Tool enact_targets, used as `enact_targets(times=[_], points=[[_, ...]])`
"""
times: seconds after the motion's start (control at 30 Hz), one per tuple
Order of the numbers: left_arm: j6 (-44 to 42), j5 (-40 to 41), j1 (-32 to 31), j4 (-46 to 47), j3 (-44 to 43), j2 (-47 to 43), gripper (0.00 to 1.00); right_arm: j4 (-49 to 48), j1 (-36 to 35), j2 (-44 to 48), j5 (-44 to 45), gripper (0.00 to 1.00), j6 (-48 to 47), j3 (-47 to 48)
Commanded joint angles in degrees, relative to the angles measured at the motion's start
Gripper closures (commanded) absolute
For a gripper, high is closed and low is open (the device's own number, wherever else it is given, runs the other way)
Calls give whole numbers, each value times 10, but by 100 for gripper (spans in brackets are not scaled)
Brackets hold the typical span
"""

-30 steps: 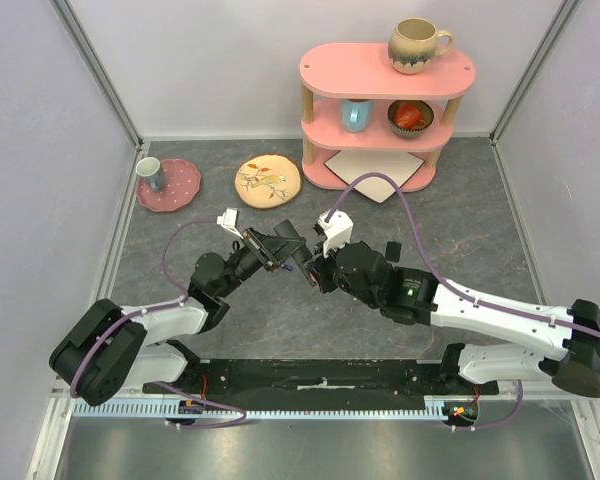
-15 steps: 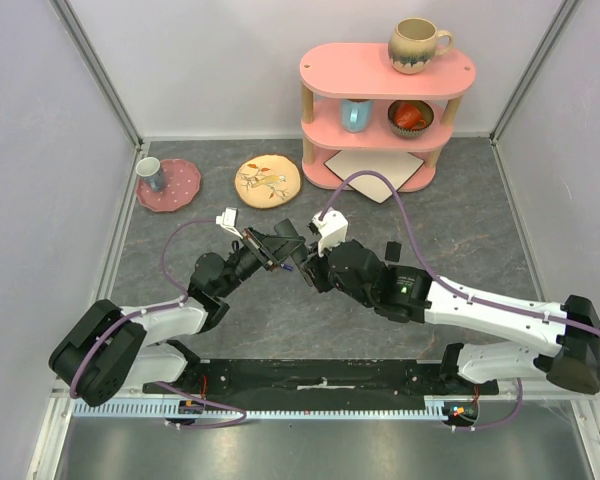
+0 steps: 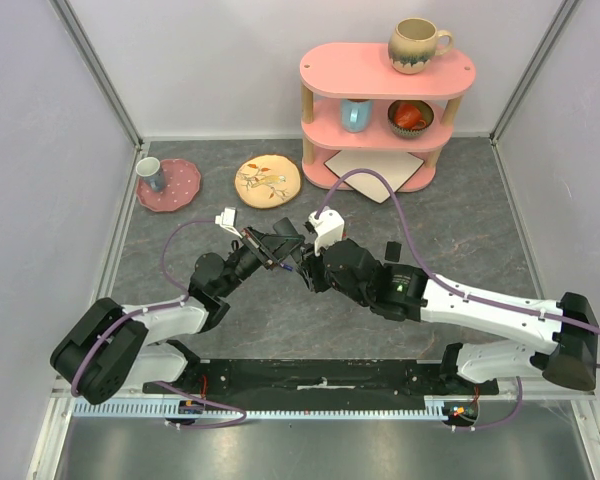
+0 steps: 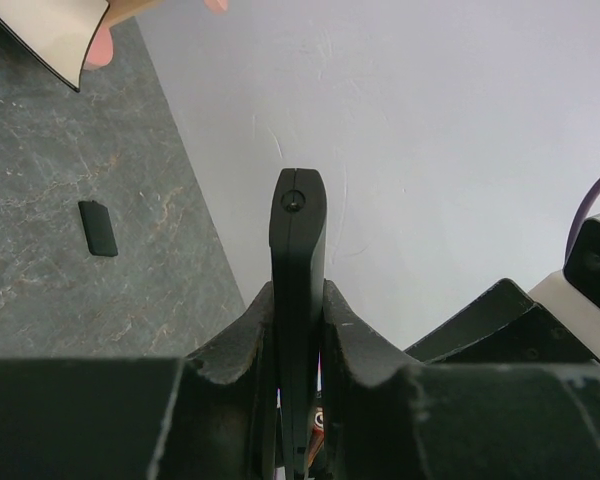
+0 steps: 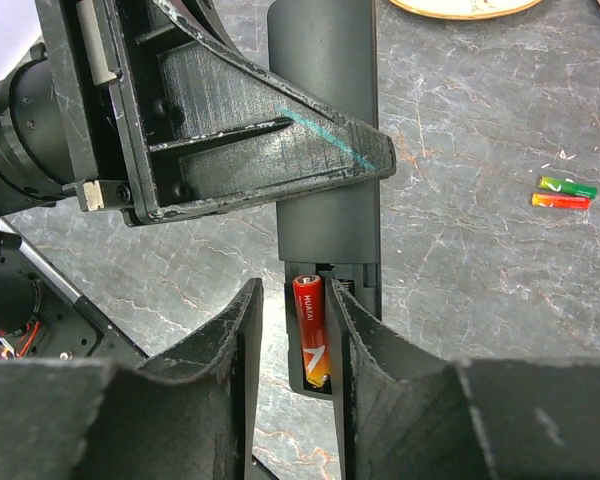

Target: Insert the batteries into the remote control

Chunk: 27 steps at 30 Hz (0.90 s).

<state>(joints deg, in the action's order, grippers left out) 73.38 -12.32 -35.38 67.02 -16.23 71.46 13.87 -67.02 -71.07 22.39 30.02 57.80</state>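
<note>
Grey stone-look surface [image 3: 480, 220] carries two spare batteries [image 5: 560, 201] side by side, and above it the left pincer [image 4: 298, 300] is clenched on the black remote control [image 5: 325, 120]. Released, the right pincer [image 5: 294, 288] has its fingers flanking a red battery [image 5: 310, 325] lying in the remote's bay

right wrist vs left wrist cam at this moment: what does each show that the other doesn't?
Right wrist only: an orange-red battery sitting in the bay of the remote control, and two loose batteries lying on the table off to the side.
Left wrist only: a small flat black piece lying on the table, and the remote seen edge-on.
Both: the remote control clamped in the left gripper.
</note>
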Motion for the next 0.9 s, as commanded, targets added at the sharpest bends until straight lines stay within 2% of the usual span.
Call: enact_targets(times=[0.0,0.3,0.87], points=[[5,4,-2,63,-3,3,98,2,-4,-9,9,61,11,30],[6,2,-2,68,1,4,98,14,-4,-9,31,52,11,49],[11,-6,-2,69,1,5,98,31,-5,-9,71,47,2,80]])
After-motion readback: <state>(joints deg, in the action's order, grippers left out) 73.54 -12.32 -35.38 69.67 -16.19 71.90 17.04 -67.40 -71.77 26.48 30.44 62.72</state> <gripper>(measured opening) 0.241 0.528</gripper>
